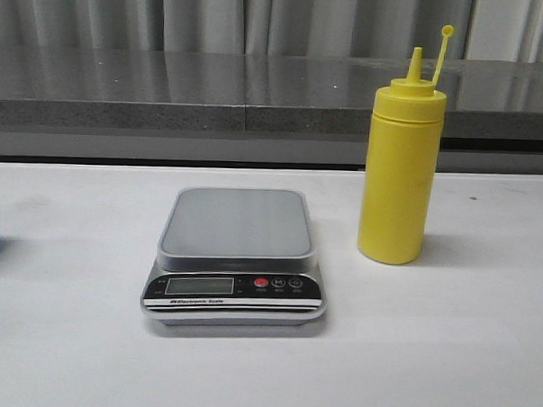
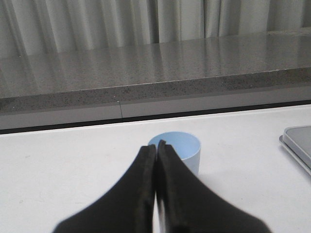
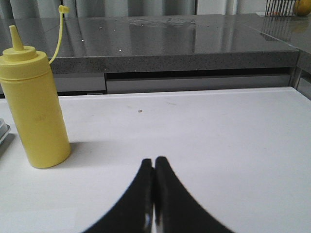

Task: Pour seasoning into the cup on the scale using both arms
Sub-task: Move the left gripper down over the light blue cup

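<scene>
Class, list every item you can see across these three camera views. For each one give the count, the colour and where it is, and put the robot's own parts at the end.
Squeeze bottle: one, yellow, upright on the table to the right of the scale, its cone nozzle uncapped and the small cap standing up on its strap.
Cup: one, pale blue, upright at the far left of the table, apart from the scale.
Kitchen scale: one, silver-grey with a black front panel, mid-table, nothing on its platform.
Table: one, white.
Counter: one, grey speckled, behind the table.
Left gripper: one, black, fingers together, short of the cup.
Right gripper: one, black, fingers together, right of the bottle.
</scene>
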Controlling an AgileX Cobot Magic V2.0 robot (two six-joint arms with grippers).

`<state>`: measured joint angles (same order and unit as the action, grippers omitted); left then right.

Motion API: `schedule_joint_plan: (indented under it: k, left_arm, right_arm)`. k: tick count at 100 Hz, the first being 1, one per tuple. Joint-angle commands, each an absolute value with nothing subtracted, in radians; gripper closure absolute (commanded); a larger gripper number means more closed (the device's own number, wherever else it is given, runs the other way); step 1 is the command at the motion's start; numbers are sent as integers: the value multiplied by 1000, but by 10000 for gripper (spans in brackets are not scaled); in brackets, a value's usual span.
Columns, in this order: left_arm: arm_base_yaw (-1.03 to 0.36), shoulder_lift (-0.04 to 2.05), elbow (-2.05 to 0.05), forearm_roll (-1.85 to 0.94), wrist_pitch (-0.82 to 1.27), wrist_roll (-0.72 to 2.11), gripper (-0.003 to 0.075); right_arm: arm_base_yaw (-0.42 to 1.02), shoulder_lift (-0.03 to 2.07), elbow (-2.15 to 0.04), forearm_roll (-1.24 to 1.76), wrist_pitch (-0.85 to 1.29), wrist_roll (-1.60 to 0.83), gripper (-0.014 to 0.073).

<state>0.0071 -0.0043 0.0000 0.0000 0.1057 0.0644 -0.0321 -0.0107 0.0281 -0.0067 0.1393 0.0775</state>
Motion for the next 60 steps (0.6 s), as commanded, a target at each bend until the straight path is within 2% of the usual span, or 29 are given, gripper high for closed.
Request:
schedule_joint_plan:
  k: [1,48,60]
  left_arm:
    - [6,-34,41,0,18,56,740]
    - [6,-34,23,-8,18,56,740]
    - [6,-5,-27,-42,81,56,740]
  right_arm:
    - [-37,-31,7,-12,61,75,659]
    - [-37,-31,7,-12,61,75,659]
    - [-37,-31,7,-12,61,75,659]
